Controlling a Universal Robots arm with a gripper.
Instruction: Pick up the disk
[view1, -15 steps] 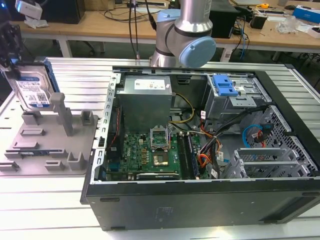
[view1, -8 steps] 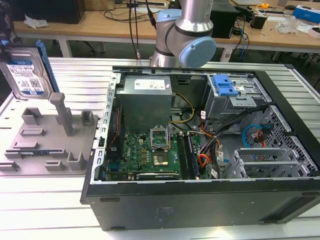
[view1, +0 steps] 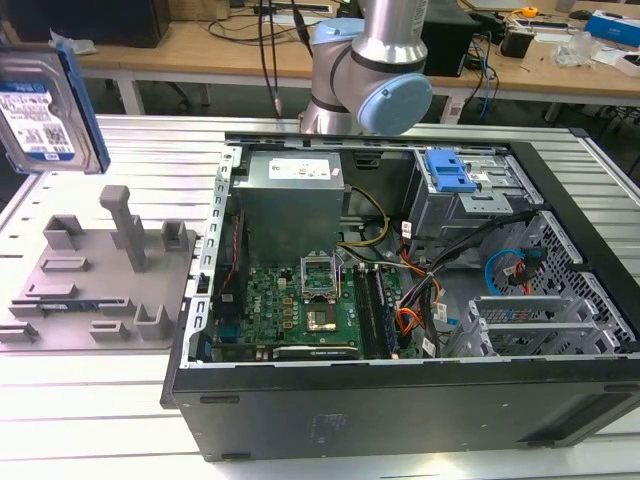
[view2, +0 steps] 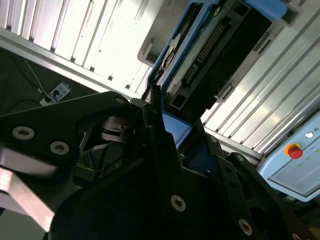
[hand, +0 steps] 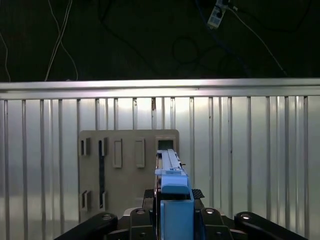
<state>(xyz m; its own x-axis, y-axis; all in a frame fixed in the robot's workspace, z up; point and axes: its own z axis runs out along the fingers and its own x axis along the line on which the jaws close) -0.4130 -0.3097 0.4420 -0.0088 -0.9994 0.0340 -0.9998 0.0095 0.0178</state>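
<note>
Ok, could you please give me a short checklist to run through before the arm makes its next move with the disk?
1. Disk seated in the hand: ok; in both wrist views it sits edge-on between the hand's two sides.
2. Disk lifted off the grey tray: ok; in the exterior view it hangs above the tray, higher than the upright posts.
3. Disk apart from the open computer case: ok; the case lies to the exterior view's right of the tray.
4. Grip firm enough not to slip: cannot tell.
5. Disk level in the hand: ok; the exterior view shows its lower edge about level.
</note>
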